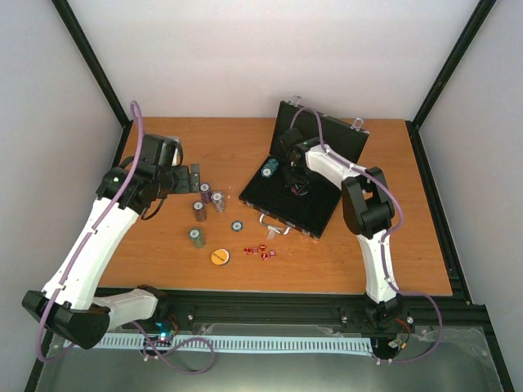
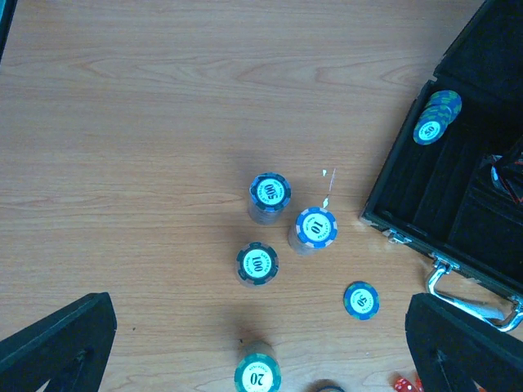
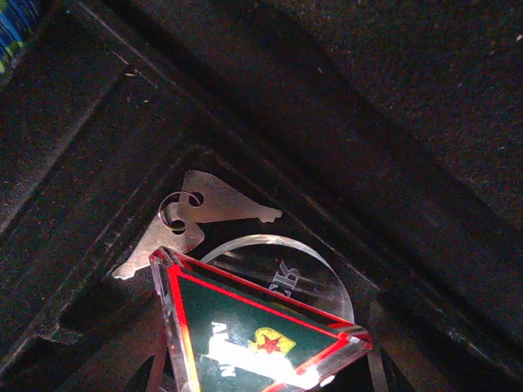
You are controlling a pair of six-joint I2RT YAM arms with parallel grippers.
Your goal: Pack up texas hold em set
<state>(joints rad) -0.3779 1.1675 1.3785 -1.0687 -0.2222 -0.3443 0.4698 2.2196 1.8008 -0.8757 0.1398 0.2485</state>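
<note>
Left gripper [image 2: 261, 343] splayed, right gripper [image 1: 296, 187] clasping triangle [image 3: 245, 327]

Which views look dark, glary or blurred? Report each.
Top external: even light, soft shadows on the brown wooden table. Left wrist: bright, blue-topped chip stacks readable. Right wrist: dim inside the black case, red-edged green triangular plaque glaring, silver keys glinting.

A wooden tabletop [image 1: 392, 245] of warm orange-brown with fine grain fills the middle of the scene. A plain white far wall [image 1: 270, 57] stands behind it, with white side walls on the left and right. A black post [image 1: 90, 61] rises at each far corner. A black rail [image 1: 270, 306] edges the near side, and a white slotted strip [image 1: 270, 345] runs just nearer. The light is bright and even.
</note>
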